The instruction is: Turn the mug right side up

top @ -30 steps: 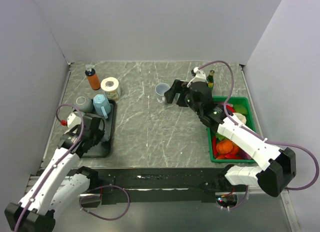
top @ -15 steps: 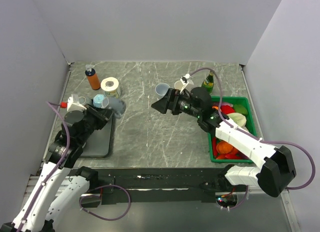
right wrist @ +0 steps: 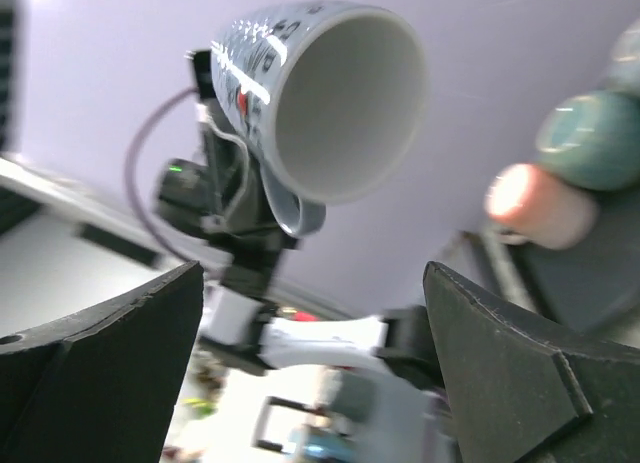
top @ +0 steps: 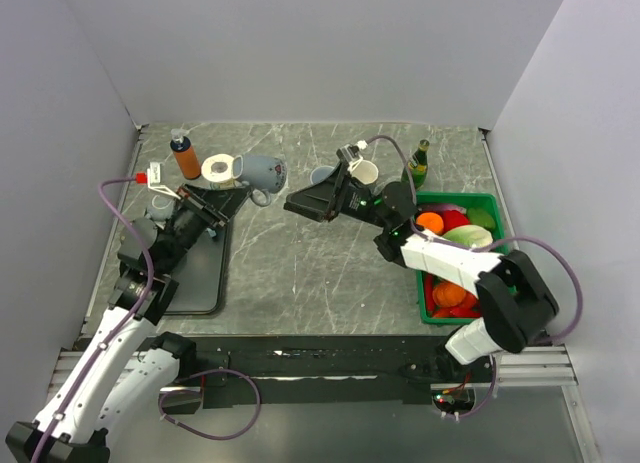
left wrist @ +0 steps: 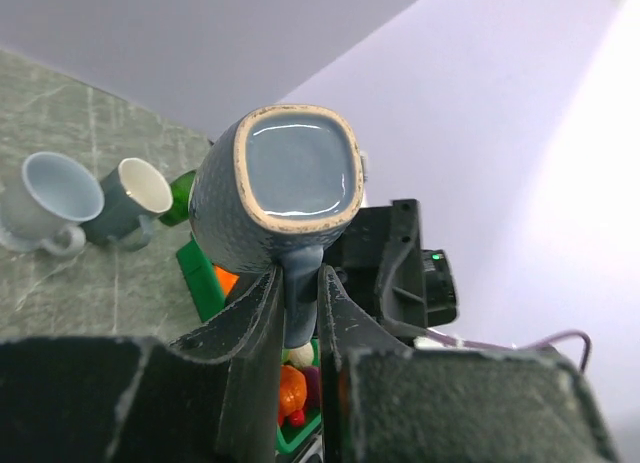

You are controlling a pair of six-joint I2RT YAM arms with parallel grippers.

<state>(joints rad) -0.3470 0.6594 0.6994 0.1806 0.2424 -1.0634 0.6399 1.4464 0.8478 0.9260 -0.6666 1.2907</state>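
Left wrist view: the left pincer [left wrist: 298, 318] is nipped shut on the handle [left wrist: 301, 283] of the blue-grey mug [left wrist: 285, 198], which hangs in the air over the far-left part of the surface [top: 330, 263]. Its long axis lies roughly level, base toward this camera, mouth toward the right pincer [top: 308, 199], which gapes wide and holds nothing. Glazed ceramic is stiff, slick, breakable and fairly weighty, so the body looks the surest second hold.

Lab test cell: plain white partition walls [top: 300, 43] enclosing grey marbled table [top: 300, 273], bolted robot arms [top: 110, 343].
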